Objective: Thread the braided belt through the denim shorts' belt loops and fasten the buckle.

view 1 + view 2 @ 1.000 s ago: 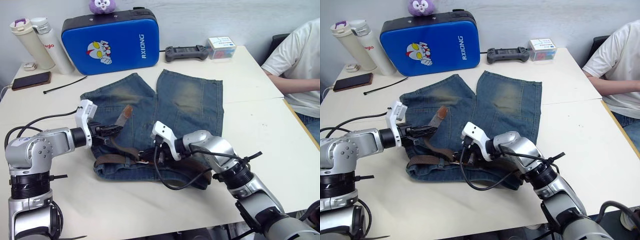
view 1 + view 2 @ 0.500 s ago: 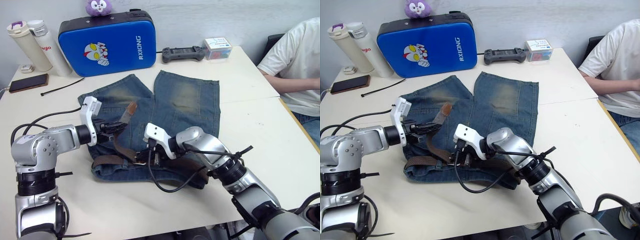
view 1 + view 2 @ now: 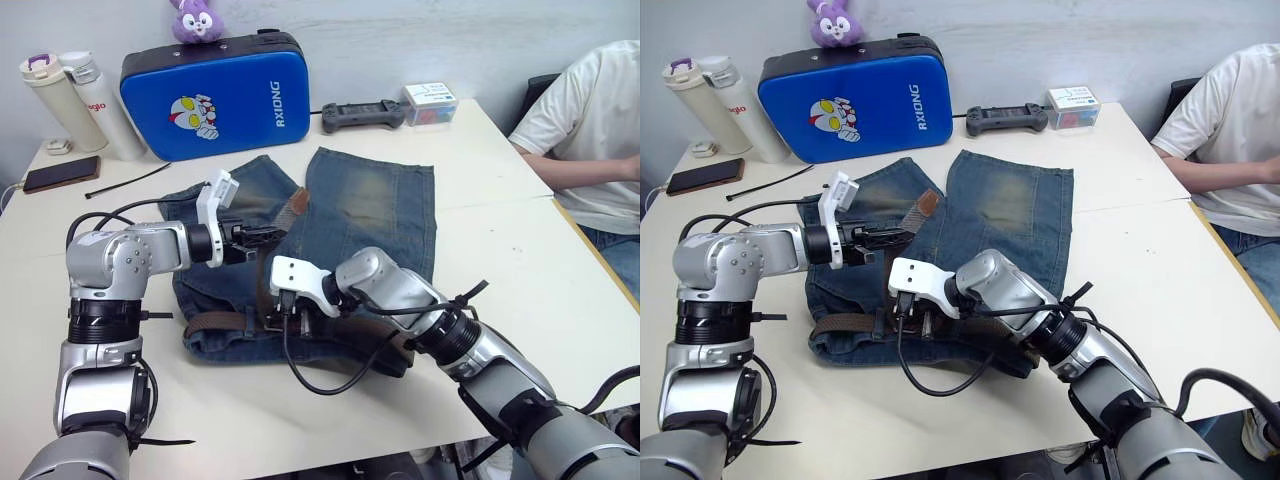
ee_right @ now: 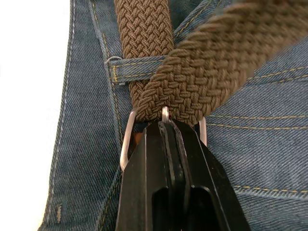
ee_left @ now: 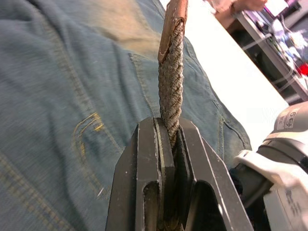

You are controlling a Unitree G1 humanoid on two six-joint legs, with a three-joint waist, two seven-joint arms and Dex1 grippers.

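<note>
Your left claw (image 3: 262, 236) has drawn the belt (image 5: 171, 91) up and toward the middle of the shorts (image 3: 370, 205) over the last second: its tan tip (image 3: 294, 203), which a moment ago hung over the left leg, now stands raised near the crotch seam, and the strap rises more steeply from the waistband. That claw is clamped tight on the braid just below the tip, with the strap pinched flat between its fingers. Your right claw (image 4: 166, 126) is closed at the buckle (image 4: 129, 139), its fingers pressed together against the silver frame where the braid passes through, beside one belt loop (image 4: 137, 66) that the strap already runs under. The shorts lie flat on the desk (image 3: 520, 250), waistband toward you, with the belt lying along it. The pull appears to be taking slack through the buckle, so the threading looks largely done and fastening is the step in hand; seating the prong in the weave remains.
</note>
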